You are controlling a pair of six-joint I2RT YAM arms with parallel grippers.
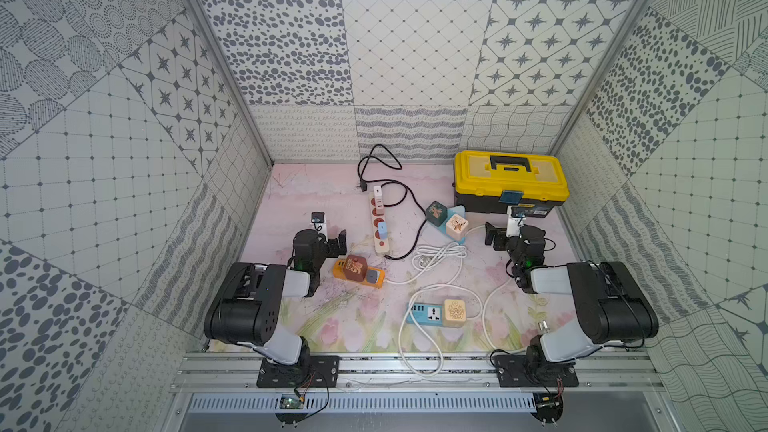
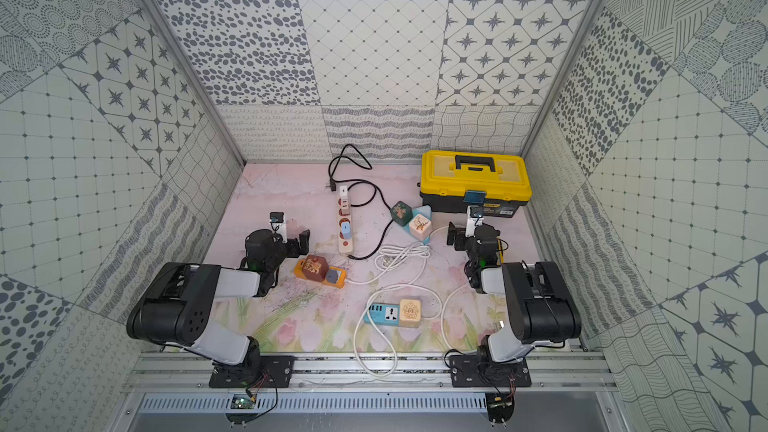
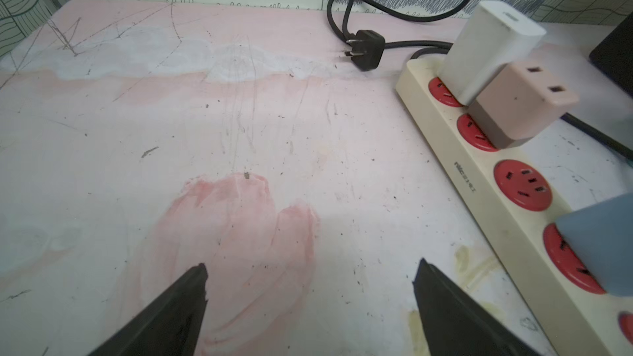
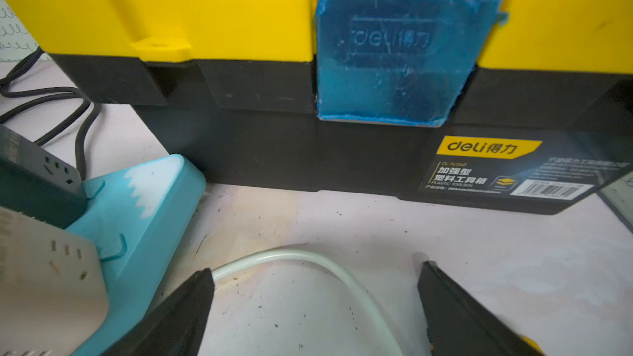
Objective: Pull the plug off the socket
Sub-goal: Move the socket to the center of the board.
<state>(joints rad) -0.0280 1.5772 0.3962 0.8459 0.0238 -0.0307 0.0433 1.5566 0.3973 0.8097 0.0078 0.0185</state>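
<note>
The pink table point(image 1: 316, 193) carries a yellow toolbox point(image 1: 511, 176) at the far right. The left gripper point(image 3: 312, 267) hangs over bare table just left of the cream strip point(image 1: 380, 246), jaws spread wide, holding and touching nothing. The right gripper point(image 4: 315, 270) sits near the toolbox front, jaws equally wide and empty, one on each side of a loop of white cable point(image 4: 301, 256). Whether it touches the cable I cannot tell. The strip lies mid-table, running near to far, with red sockets. Three plugs stand seated in it: a white plug point(image 3: 489, 49) at the far end and a pink plug point(image 3: 520, 104) right against its near side. Next comes a free socket point(image 3: 522, 184), then a blue plug point(image 1: 382, 229). A loose black plug point(image 3: 364, 49) lies just left of the strip's far end.
</note>
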